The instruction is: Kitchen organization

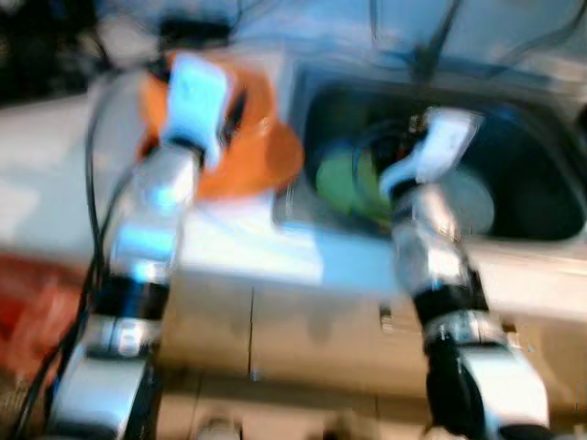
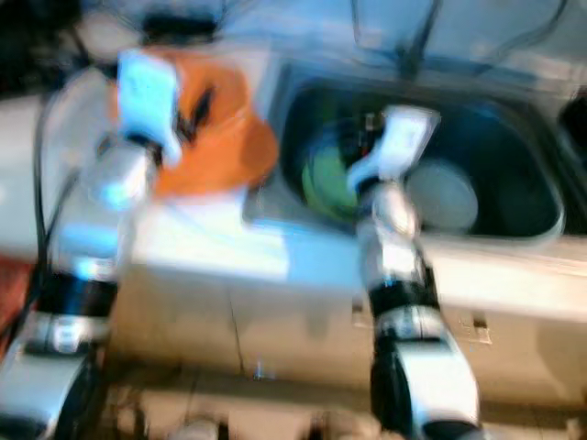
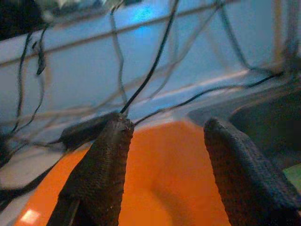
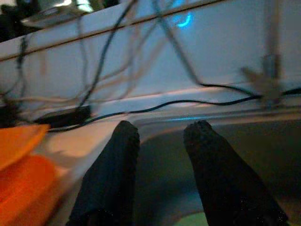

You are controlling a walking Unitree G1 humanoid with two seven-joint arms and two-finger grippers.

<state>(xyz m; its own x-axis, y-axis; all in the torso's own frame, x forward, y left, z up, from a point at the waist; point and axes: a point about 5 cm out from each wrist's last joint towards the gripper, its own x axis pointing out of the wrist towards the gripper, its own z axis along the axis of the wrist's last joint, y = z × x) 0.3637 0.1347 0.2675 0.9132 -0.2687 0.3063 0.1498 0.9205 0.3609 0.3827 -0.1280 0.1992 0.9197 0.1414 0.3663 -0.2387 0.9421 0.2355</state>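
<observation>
The head views are blurred. An orange bowl-like dish (image 1: 257,137) rests on the white counter just left of the steel sink (image 1: 550,234). My left gripper (image 3: 164,136) hangs open right above the orange dish (image 3: 169,179), nothing between its fingers. Inside the sink lie a green dish (image 1: 344,179) and a pale round plate (image 1: 472,202). My right gripper (image 4: 160,134) hovers over the sink's left part, fingers apart and holding nothing, with the green dish (image 4: 193,220) just below it.
Black cables (image 3: 155,61) run along the pale back wall behind the counter. A tap (image 4: 269,61) stands at the sink's back rim. Cabinet fronts (image 1: 303,339) lie below the counter. Something red (image 1: 32,312) sits low on the left.
</observation>
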